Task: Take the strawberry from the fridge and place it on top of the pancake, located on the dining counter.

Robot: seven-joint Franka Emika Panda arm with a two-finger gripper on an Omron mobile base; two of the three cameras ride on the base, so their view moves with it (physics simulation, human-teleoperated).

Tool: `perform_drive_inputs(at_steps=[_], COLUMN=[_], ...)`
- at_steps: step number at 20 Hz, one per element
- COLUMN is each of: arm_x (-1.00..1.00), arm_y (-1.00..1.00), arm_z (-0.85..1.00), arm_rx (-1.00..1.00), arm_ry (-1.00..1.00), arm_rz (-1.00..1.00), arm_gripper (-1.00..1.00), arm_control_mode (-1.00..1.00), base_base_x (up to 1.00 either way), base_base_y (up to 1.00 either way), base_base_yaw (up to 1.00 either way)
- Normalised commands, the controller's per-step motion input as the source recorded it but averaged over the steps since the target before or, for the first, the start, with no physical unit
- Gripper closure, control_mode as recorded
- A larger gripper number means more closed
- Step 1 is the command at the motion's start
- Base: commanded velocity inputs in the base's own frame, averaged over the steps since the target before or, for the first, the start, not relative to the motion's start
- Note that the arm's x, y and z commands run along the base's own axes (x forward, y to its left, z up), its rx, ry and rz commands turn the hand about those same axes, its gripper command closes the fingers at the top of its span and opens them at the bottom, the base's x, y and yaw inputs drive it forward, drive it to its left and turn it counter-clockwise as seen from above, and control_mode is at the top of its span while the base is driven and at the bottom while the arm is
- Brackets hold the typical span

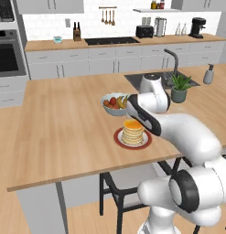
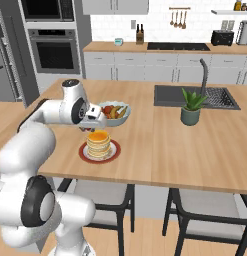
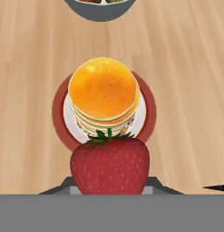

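The strawberry (image 3: pixel 109 166), deep red with a green leafy cap, fills the bottom of the hand view, and the gripper (image 2: pixel 96 128) is shut on it. Just beyond the berry is the pancake (image 3: pixel 104 93), a golden stack with an orange top on a dark red plate (image 3: pixel 58 115). The berry hangs a little above the stack and to its near side, not touching it. The base views show the pancake (image 1: pixel 133 131) (image 2: pixel 99 142) on the dining counter (image 1: pixel 64 132) near its front edge, with the hand above and to the near side of it.
A grey-white fruit bowl (image 1: pixel 113 104) (image 2: pixel 114 113) stands just behind the plate. Farther along the counter are a potted plant (image 2: pixel 191 107), the sink (image 2: pixel 195 95) and its tap. Dark stools (image 2: pixel 112 197) stand under the front edge. The fridge (image 2: pixel 1 70) is at far left.
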Motion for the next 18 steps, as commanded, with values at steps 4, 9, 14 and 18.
perform_drive_inputs(at_steps=[4, 9, 14, 18], arm_x=[1.00, 0.94, 0.34, -0.20], arm_y=[0.00, 0.00, 0.00, 0.00], arm_z=[-0.17, -0.23, -0.47, -0.43], arm_rx=[0.00, 0.00, 0.00, 0.00], arm_ry=[0.25, 0.21, 0.11, 0.05], arm_rz=[0.00, 0.00, -0.01, -0.01], arm_gripper=[1.00, 1.00, 1.00, 1.00], arm_control_mode=[-1.00, -1.00, -1.00, -1.00], base_base_x=[0.00, 0.00, 0.00, 0.00], base_base_y=[0.00, 0.00, 0.00, 0.00], base_base_yaw=[0.00, 0.00, 0.00, 0.00])
